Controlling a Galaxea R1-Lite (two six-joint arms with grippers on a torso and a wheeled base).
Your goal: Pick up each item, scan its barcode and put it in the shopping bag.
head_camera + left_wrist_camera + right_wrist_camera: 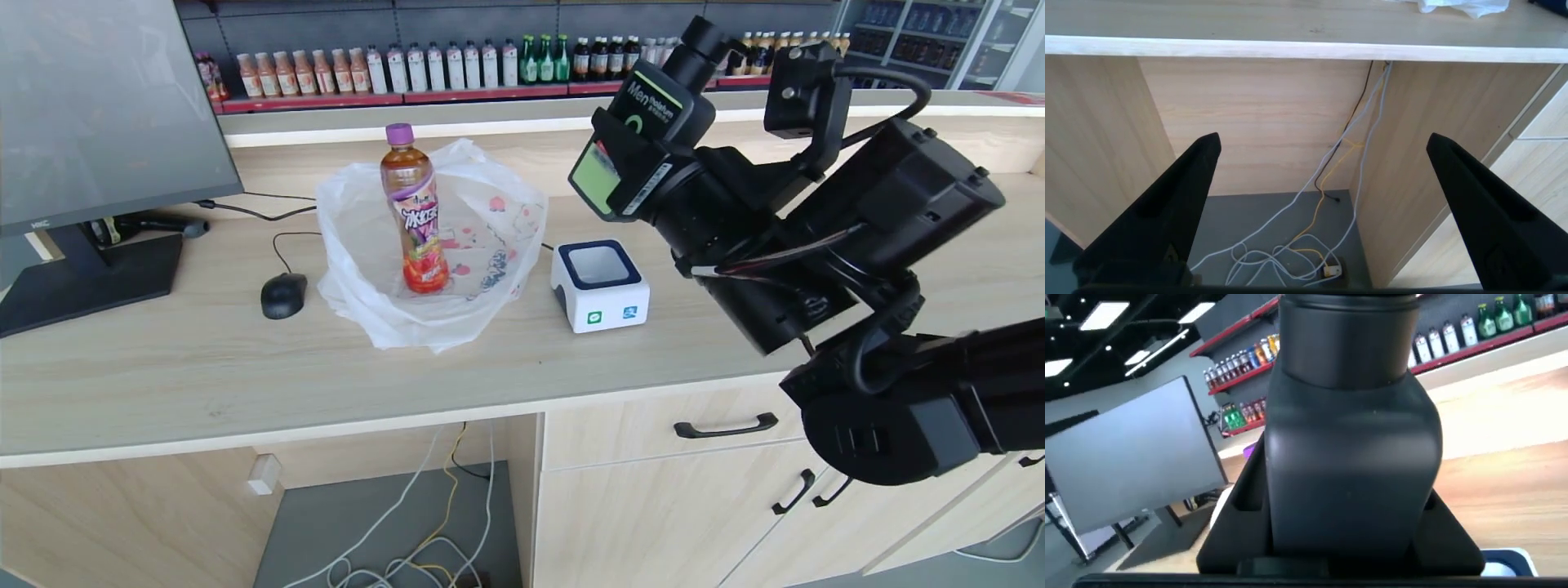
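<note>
My right gripper (653,184) is shut on a black bottle (657,102) with a green label, held tilted in the air above and to the right of the white scanner box (600,284) on the counter. The same black bottle (1347,449) looms close in the right wrist view. Left of the scanner lies the clear plastic shopping bag (498,220), with a purple-capped drink bottle (415,216) standing upright in it. My left gripper (1323,140) is open with nothing between its fingers, low in front of the counter and facing the knee space under it.
A monitor (98,106) stands at the counter's left, a black mouse (283,294) beside the bag. Shelves of bottles (457,65) line the back. Drawers with black handles (725,428) sit under the counter's right half. Loose cables (1306,245) lie in the knee space.
</note>
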